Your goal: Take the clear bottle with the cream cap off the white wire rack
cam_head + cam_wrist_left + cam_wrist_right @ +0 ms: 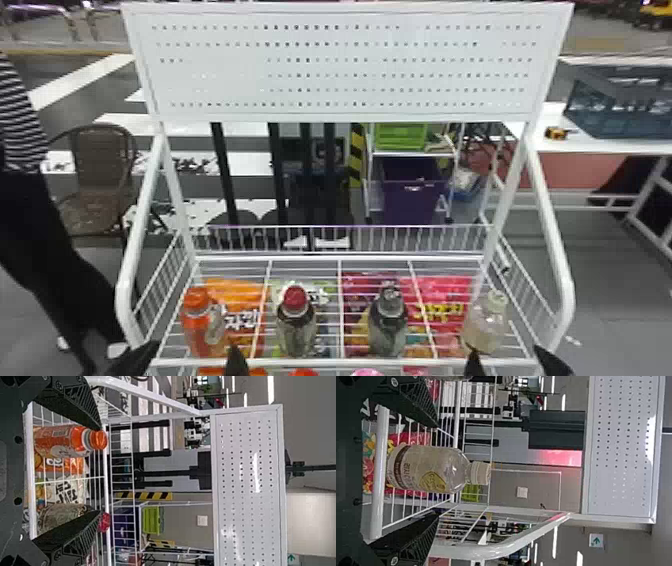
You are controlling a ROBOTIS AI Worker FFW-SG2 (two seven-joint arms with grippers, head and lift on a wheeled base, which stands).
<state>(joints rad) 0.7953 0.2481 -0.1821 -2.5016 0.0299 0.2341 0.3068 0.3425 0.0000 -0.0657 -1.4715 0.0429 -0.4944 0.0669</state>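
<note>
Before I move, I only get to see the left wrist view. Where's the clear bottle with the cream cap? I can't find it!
Observer: The clear bottle with the cream cap stands at the right end of the row on the white wire rack.
Operator: Ooh. Is my other gripper grabbing it already?
Observer: No. In the right wrist view, the right gripper is open, with a gap between each finger and the bottle.
Operator: And what's right next to it that I could bump?
Observer: Its nearest neighbor, to the left in the head view, is a bottle with a dark cap.
</note>
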